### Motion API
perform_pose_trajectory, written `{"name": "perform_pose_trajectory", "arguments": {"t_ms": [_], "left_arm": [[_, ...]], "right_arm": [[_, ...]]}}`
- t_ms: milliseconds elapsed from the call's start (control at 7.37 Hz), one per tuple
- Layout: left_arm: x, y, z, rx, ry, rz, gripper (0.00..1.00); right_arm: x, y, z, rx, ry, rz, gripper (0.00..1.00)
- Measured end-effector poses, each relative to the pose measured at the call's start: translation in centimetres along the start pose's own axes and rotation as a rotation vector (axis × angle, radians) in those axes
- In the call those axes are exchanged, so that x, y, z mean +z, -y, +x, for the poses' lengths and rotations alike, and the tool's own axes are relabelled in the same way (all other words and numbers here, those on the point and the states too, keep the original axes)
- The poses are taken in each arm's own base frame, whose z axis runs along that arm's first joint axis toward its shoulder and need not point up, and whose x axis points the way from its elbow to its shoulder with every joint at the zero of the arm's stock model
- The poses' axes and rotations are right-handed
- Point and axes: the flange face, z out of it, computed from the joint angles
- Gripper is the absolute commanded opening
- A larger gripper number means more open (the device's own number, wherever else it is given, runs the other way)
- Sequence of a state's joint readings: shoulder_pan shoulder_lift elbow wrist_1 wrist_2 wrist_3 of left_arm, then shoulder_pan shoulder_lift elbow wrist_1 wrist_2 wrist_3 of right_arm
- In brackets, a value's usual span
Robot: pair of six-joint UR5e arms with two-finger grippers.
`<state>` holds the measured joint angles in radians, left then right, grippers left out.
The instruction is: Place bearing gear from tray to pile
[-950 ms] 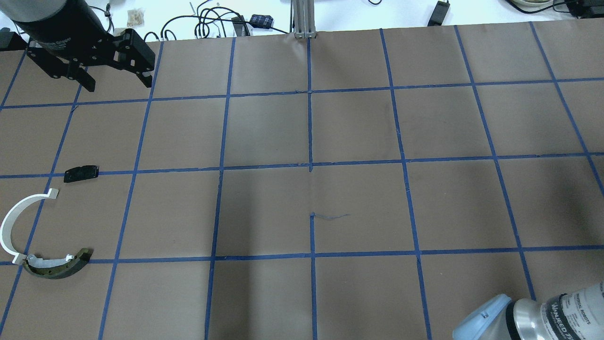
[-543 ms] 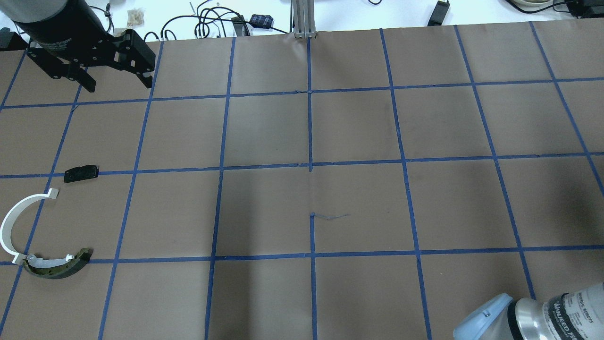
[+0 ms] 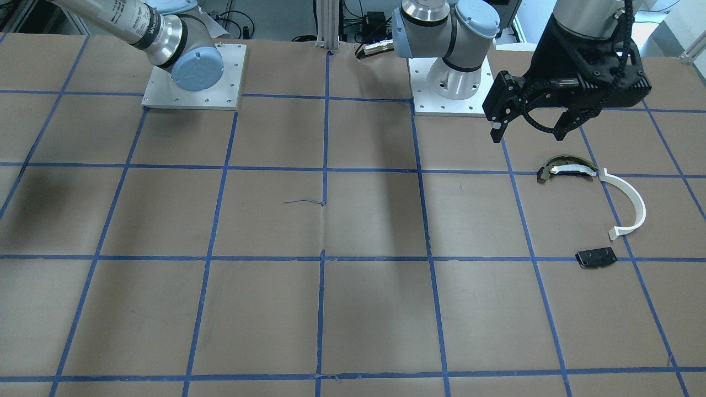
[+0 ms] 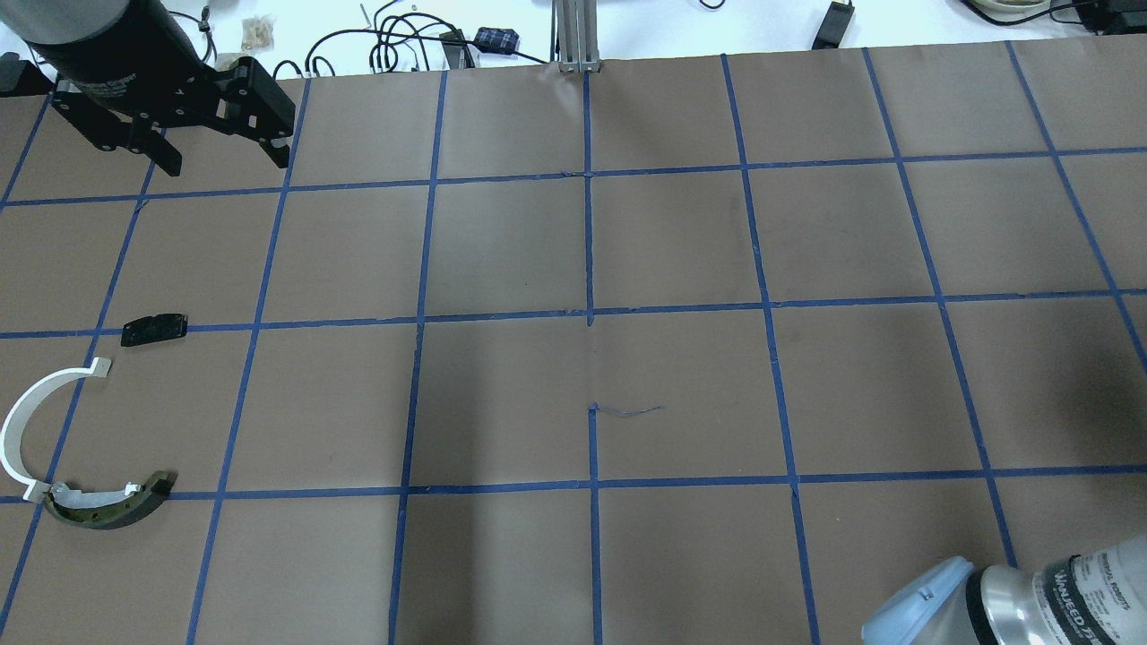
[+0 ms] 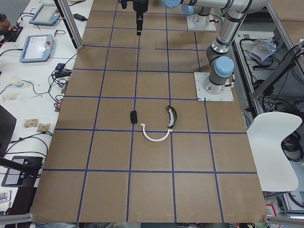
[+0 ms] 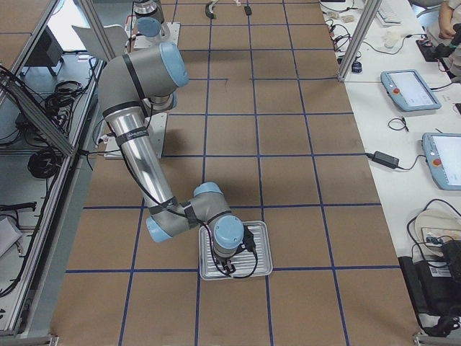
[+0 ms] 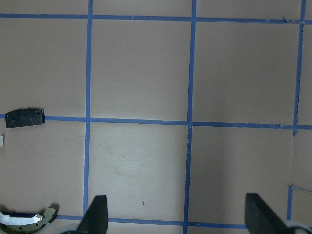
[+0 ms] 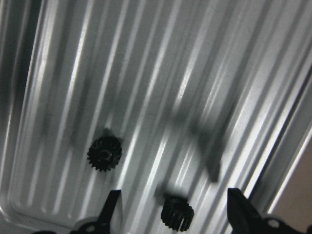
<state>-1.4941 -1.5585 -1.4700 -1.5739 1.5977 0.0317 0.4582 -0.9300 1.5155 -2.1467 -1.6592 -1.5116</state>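
Note:
Two small black bearing gears [image 8: 104, 153] [image 8: 177, 213] lie on the ribbed metal tray [image 8: 146, 73]. The tray also shows in the exterior right view [image 6: 261, 238]. My right gripper [image 8: 173, 212] hangs open just above it, the nearer gear between its fingers. The pile lies on the table's left side: a white half-ring [image 4: 13, 425], an olive-and-white curved piece [image 4: 112, 506] and a black plate [image 4: 154, 329]. My left gripper [image 4: 224, 157] is open and empty, held high beyond the pile at the far left.
The table is brown paper with a blue tape grid [image 4: 590, 313]. Cables and small boxes [image 4: 403, 40] lie past its far edge. An aluminium post [image 4: 573, 36] stands at the far middle. The right arm's elbow [image 4: 923, 605] shows at the near right corner.
The right arm's elbow has shifted very slightly to the right. The left gripper and the pile have not moved.

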Motion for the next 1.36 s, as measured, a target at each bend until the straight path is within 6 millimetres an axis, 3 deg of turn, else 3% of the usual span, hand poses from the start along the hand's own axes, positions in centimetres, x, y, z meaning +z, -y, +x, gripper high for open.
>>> {"name": "perform_pose_trajectory", "arguments": {"t_ms": [814,1221,1357], "left_arm": [[0.1,0.0,0.0,-0.001,-0.001,-0.003,1.0],[0.0,-0.2,0.0,0.0,-0.001,-0.001,1.0],[0.0,-0.2,0.0,0.0,-0.001,-0.001,1.0]], "right_arm": [[0.2,-1.2,0.2,-0.009,0.003,-0.029,0.6],[0.2,-1.3,0.2,-0.008,0.003,-0.029,0.17],[0.1,-1.3,0.2,-0.008,0.003,-0.028,0.09]]}}
